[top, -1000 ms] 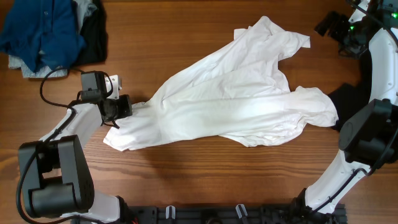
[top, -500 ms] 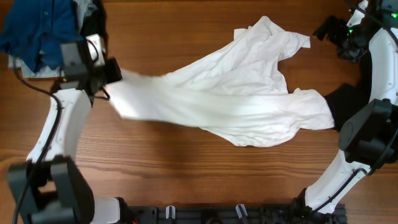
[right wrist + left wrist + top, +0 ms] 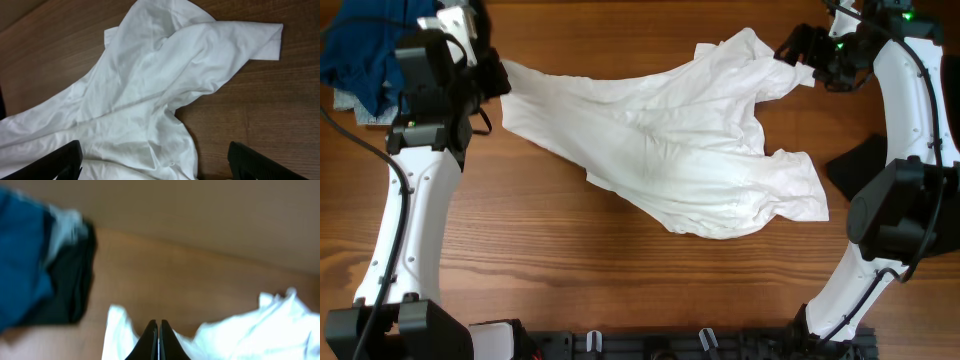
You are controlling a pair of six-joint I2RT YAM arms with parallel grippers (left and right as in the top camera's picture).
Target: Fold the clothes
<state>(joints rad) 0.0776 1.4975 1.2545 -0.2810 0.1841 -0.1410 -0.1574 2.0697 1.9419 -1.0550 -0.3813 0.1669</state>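
Note:
A large white shirt [image 3: 680, 140] lies crumpled across the middle of the table and also shows in the right wrist view [image 3: 150, 90]. My left gripper [image 3: 492, 75] is shut on the shirt's left edge at the far left; in the left wrist view its fingers [image 3: 158, 342] are pressed together with white cloth [image 3: 117, 335] on both sides. My right gripper [image 3: 800, 45] hangs open above the shirt's upper right sleeve [image 3: 250, 37], holding nothing. A pile of blue [image 3: 365, 45], grey and black clothes [image 3: 70, 280] lies at the far left corner.
A black garment [image 3: 850, 165] lies at the right edge beside the right arm. Bare wooden table [image 3: 620, 280] runs along the front. The clothes pile sits just behind the left gripper.
My left gripper has pulled the shirt's left edge up and away toward the far left corner, stretching the shirt. My right gripper has moved left over the sleeve.

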